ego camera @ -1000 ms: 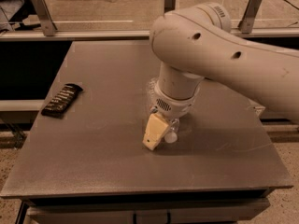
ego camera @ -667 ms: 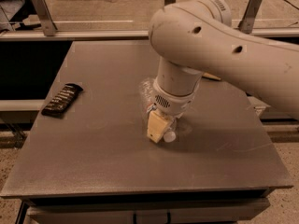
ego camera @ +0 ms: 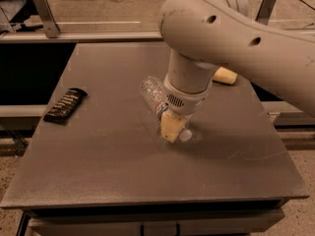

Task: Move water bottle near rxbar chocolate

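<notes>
The gripper (ego camera: 172, 131) holds the cap end of the clear ribbed plastic water bottle (ego camera: 150, 90), which lies diagonally, well right of the flat black-wrapped rxbar chocolate (ego camera: 65, 104)

Nothing here is clear enough to read. The chocolate bar (ego camera: 65, 104), lying near the left edge of the table (ego camera: 98, 171), has rows of pale lettering on its black wrapper, but the letters are too small to make out. The water bottle (ego camera: 150, 90) lies on its side mid-table; the band round its middle shows a touch of red and no legible words. The gripper (ego camera: 173, 127) is down over the bottle's cap end.
</notes>
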